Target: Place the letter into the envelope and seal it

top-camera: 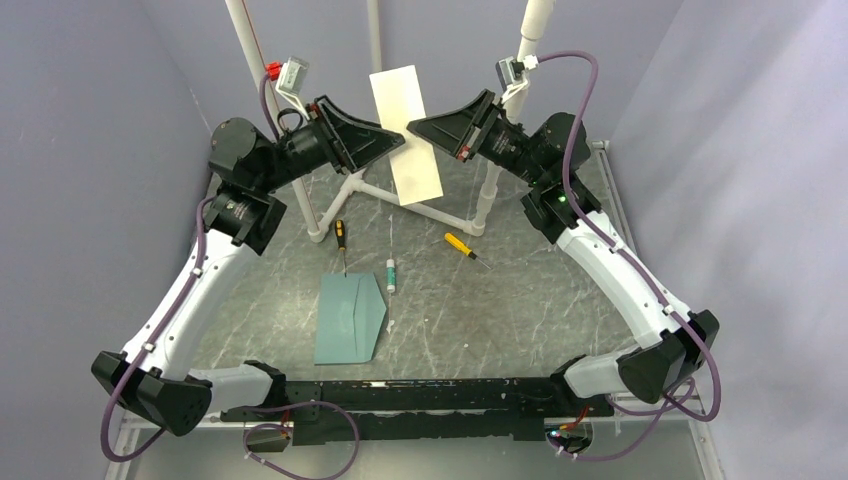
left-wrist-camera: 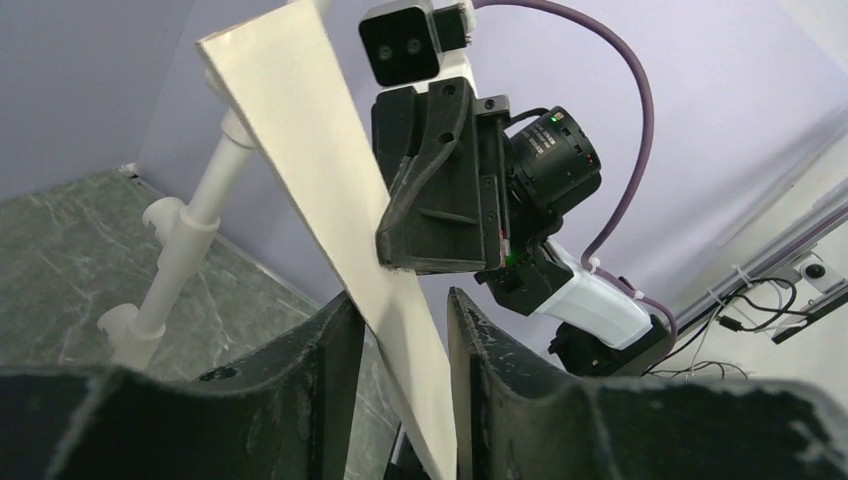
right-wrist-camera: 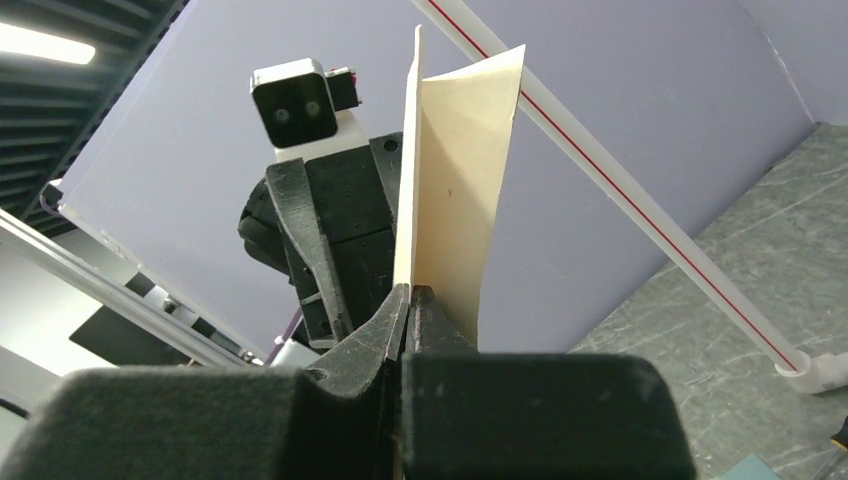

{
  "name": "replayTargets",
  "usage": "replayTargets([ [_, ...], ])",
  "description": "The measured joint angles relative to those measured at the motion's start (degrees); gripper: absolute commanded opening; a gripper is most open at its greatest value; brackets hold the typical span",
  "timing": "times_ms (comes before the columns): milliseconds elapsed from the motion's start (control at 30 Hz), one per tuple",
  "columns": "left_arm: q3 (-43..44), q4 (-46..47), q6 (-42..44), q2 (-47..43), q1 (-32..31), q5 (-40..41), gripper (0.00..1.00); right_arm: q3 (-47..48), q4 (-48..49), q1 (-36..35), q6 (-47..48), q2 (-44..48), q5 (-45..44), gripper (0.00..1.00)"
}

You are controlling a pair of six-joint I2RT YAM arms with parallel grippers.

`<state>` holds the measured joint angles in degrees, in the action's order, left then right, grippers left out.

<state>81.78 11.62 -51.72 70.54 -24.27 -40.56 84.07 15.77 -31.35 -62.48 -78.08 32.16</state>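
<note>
The tan letter (top-camera: 405, 130) hangs upright in the air above the back of the table, between both grippers. My right gripper (top-camera: 412, 128) is shut on its right edge; the right wrist view shows the sheet (right-wrist-camera: 455, 200) pinched at the fingertips (right-wrist-camera: 410, 295) and bowing slightly. My left gripper (top-camera: 397, 140) faces it from the left with its jaws apart. In the left wrist view the letter (left-wrist-camera: 310, 170) runs slantwise through the gap of the left gripper (left-wrist-camera: 405, 340). The pale teal envelope (top-camera: 348, 318) lies flat on the table near the front, flap pointing right.
A black-and-yellow screwdriver (top-camera: 341, 235), a white tube with a green band (top-camera: 390, 273) and a yellow screwdriver (top-camera: 458, 243) lie behind the envelope. A white pipe frame (top-camera: 365, 190) stands at the back, under the raised letter. Purple walls close in both sides.
</note>
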Motion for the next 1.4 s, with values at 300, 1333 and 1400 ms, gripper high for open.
replayTargets([
  [300,-0.92,-0.39,-0.09,0.11,0.11,1.38,0.03,-0.59,3.06,-0.37,1.31,0.0,1.95,0.14],
  [1333,-0.9,5.18,1.2,1.42,0.2,-7.15,0.17,-1.97,-9.42,-0.96,19.87,2.97,15.17,0.0],
  [1400,-0.87,4.39,1.84,1.4,0.2,-6.69,0.29,-1.92,-9.14,-1.01,19.32,3.08,16.17,0.0],
])
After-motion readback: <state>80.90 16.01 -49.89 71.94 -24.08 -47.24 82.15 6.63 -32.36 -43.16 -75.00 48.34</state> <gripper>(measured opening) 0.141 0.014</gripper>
